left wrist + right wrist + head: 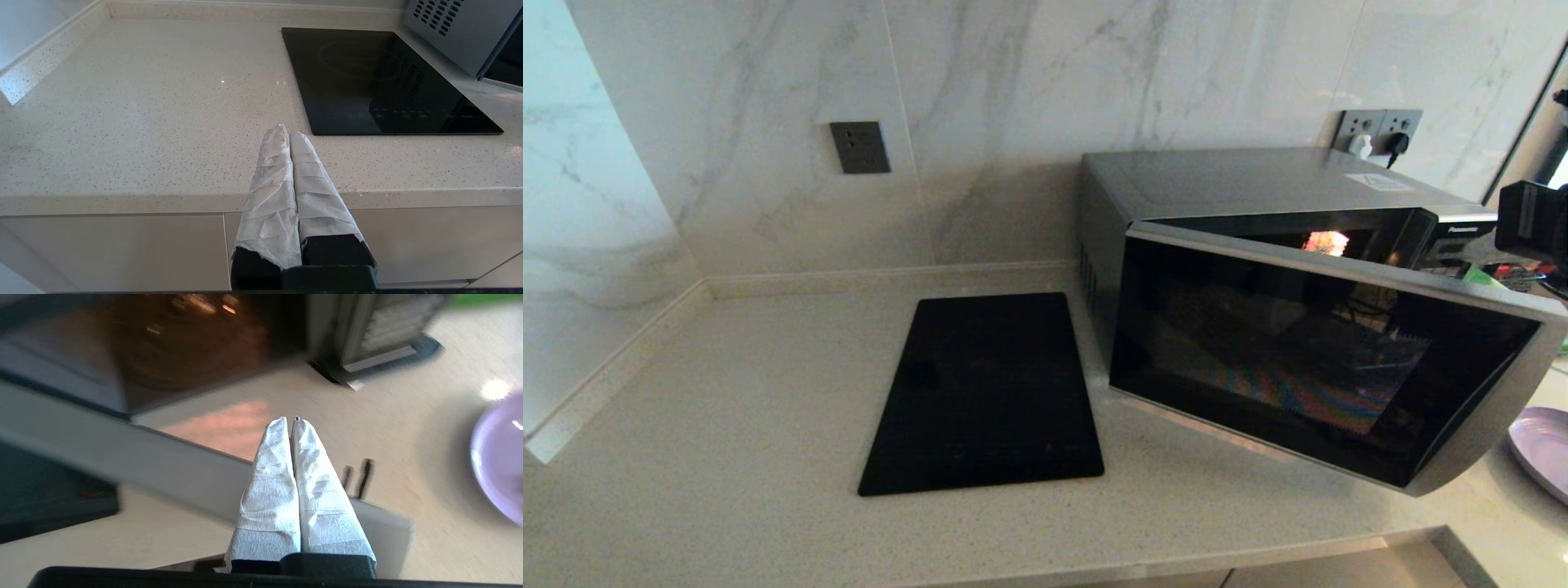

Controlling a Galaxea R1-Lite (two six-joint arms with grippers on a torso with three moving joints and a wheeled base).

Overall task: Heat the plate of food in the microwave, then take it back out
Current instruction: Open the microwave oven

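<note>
Countertop (727, 457): microwave (1258, 245) door ajar; right wrist shows right claw (291, 421) closed, plate (500, 465) near.

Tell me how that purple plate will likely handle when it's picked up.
The plate looks rigid and shallow, so it probably won't flex. Its surface shows a glossy glare, so it may be slippery. Its low rim likely leaves little to grip.

A: Even, soft daylight in the head view; the microwave (1258, 245) glows orange inside, and its door (1307, 359) shows rainbow glare.

B: The right wrist view is motion-blurred, with a bright spot on the counter (408, 428) beside the plate (500, 457). The left wrist view is sharp; the cooktop (380, 81) mirrors the vents.
</note>
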